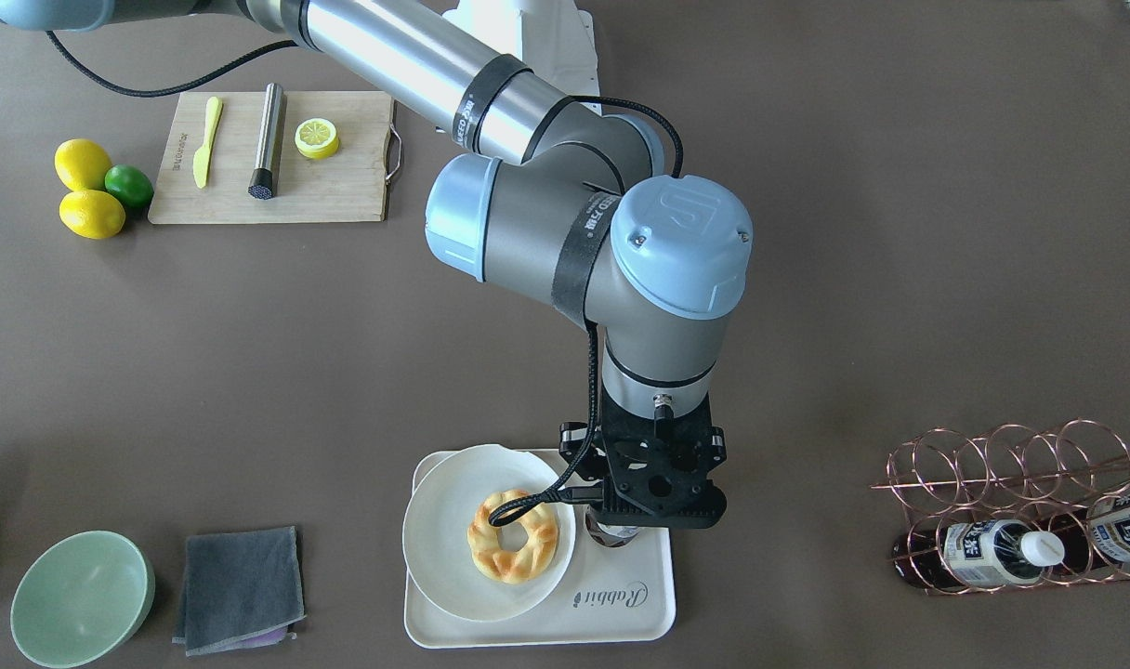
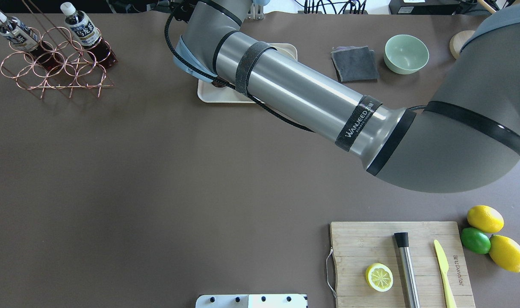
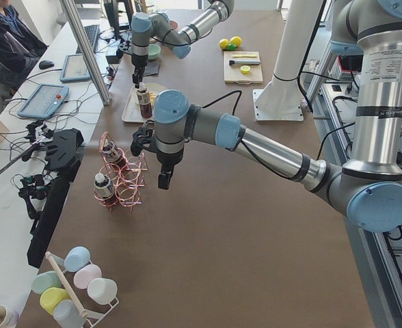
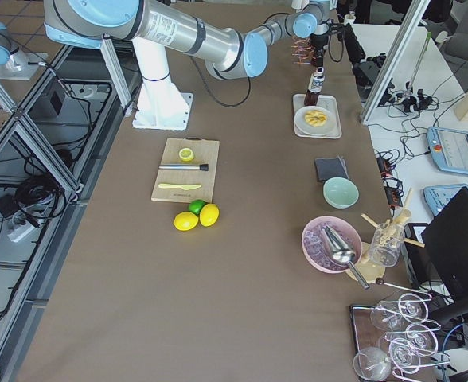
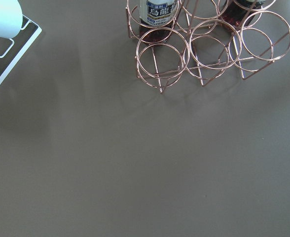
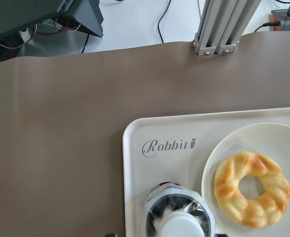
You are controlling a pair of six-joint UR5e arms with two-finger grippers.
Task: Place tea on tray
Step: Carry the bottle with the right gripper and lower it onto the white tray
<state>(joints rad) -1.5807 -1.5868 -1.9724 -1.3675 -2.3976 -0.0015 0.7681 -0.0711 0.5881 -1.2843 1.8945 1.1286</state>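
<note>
The tea bottle [image 6: 179, 224] stands upright on the cream tray [image 6: 135, 197], beside the "Rabbit" script and a white plate. I see its white cap from above in the right wrist view. It also shows in the exterior left view [image 3: 144, 101] and the exterior right view [image 4: 314, 86]. My right gripper [image 1: 656, 506] hangs directly over it. Only dark tips at the lower edge of the right wrist view show, wide apart either side of the cap, so it looks open. My left gripper [image 3: 163, 179] hovers beside the copper rack; I cannot tell its state.
A white plate [image 1: 444, 548] with a ring pastry [image 1: 514, 537] fills the tray's other half. A copper rack [image 1: 1002, 465] holds two more bottles [image 1: 983, 553]. A grey cloth [image 1: 240, 585], a green bowl [image 1: 82, 595], and a cutting board [image 1: 342, 186] with lemons also sit on the table.
</note>
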